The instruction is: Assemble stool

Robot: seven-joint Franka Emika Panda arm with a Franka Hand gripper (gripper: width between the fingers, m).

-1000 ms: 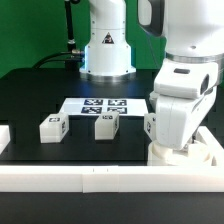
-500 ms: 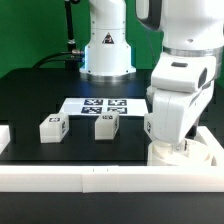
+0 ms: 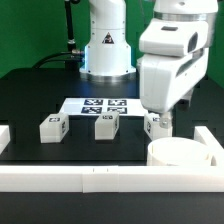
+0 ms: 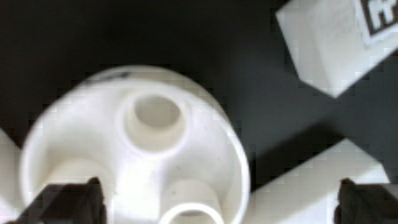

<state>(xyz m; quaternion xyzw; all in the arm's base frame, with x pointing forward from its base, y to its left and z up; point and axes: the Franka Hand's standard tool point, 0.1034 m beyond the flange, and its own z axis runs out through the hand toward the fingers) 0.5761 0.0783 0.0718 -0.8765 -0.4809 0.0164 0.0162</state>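
I watched from my remote desk as the tool [image 4: 217,204] hung above the round stool seat [image 3: 185,152], jaws spread wide and holding nothing. The seat lay on the black worktop [image 3: 30,100] at the exterior view's right, by the white rail [image 3: 60,178]. Three legs [image 3: 105,124] stood in a row nearby.

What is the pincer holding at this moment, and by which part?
Nothing is held. The pincer is open and hangs above the round seat, with its fingers spread apart and not closed on the seat.
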